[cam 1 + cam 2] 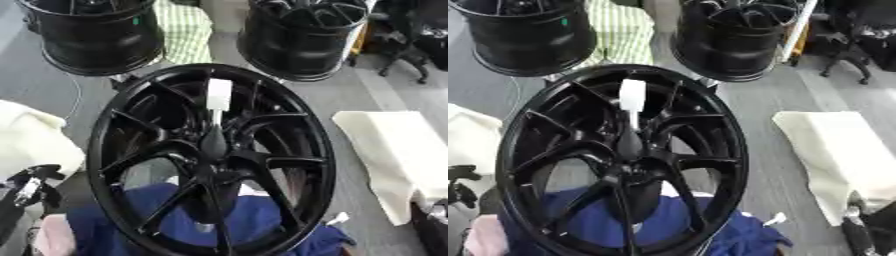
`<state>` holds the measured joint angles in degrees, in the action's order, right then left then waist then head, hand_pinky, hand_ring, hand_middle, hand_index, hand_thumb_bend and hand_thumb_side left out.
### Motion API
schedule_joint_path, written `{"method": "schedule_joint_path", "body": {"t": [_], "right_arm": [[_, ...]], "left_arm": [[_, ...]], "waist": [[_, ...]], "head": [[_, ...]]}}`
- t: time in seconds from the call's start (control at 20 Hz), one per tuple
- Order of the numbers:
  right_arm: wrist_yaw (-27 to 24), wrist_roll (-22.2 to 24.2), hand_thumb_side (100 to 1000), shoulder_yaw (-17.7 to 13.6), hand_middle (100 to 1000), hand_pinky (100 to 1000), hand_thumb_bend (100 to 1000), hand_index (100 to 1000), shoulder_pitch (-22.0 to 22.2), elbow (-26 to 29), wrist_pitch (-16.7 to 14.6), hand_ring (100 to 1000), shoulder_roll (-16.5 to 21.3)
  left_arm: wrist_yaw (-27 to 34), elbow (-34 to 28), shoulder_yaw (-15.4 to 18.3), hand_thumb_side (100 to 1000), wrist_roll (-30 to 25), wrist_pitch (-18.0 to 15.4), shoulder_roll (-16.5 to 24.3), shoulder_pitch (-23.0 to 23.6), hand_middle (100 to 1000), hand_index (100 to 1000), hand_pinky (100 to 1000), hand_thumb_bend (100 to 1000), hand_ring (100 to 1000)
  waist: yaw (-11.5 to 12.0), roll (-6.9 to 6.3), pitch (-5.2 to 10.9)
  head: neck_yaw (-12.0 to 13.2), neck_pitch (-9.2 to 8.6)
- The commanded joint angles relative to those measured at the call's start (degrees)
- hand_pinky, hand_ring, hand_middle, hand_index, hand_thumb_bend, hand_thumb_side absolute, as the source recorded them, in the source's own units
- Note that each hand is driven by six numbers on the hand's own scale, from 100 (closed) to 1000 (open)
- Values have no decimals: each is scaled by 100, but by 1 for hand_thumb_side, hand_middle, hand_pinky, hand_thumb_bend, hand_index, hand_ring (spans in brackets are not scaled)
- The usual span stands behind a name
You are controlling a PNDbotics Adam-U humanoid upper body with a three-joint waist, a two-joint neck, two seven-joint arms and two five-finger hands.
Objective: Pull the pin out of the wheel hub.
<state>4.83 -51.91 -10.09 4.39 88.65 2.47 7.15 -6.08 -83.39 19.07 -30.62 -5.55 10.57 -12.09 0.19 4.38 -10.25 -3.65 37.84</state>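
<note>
A large black wheel hub [271, 162] with thin spokes lies in the middle, tilted toward me. From its centre a pin rises: a black cone [213, 141], a thin pale shaft and a white block handle [218, 95] on top. My left hand [28, 187] rests at the lower left edge, fingers relaxed, well apart from the wheel's rim and holding nothing. At the lower right corner only a dark part of my right hand [857, 226] shows, also away from the wheel.
Two more black wheels [92, 37] [302, 42] stand at the back with a green checked cloth [185, 30] between them. Cream cloths lie at the right [394, 150] and left [26, 135]. A blue cloth [131, 220] lies under the hub.
</note>
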Motion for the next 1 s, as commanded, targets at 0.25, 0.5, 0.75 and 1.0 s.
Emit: {"method": "schedule_joint_path", "body": {"t": [0.25,0.5,0.75,1.0], "right_arm": [[-39,-6,194,-49,754,293,336,741,-53,-68,-133,482,61],[-19,-6,197,-53,752,292,332,740,-73,-94,-137,480,59],[-20,-6,198,-48,751,291,332,739,-73,-114,-140,479,65],[-15,-6,200,-44,750,291,339,738,-73,-120,-151,478,66]], "left_arm": [[31,-53,18,716,6,-50,57,-78,643,783,466,100,485],[21,-35,21,716,14,-61,57,-81,643,782,466,100,485],[12,-19,21,716,23,-64,51,-81,642,781,465,100,485],[13,-20,22,716,29,-64,50,-82,643,782,466,100,485]], "waist": [[-5,-41,29],[-9,-50,34],[-10,-57,42],[-10,-55,45]], "head": [[2,-86],[5,-96],[0,-106],[-4,-113]]}}
